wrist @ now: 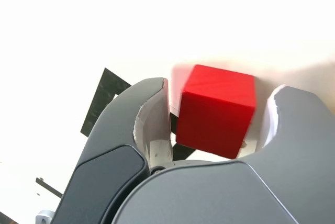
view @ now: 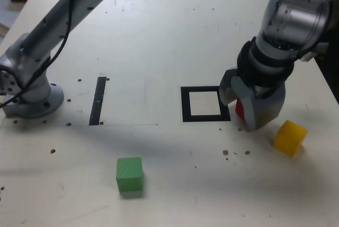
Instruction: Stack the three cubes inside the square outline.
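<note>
Wrist view shows the red cube (wrist: pixel 217 110) between the gripper's (wrist: pixel 217 114) parted jaws, gaps either side.

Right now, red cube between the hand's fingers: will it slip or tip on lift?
The red cube looks rigid and matte, so it probably grips well. It sits skewed between the hand fingers, so it may twist as they close. Flat faces: unlikely to roll.

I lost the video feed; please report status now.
Gripper open, fingers either side of red cube. Cube beside square outline, not inside. Nothing in the way.
</note>
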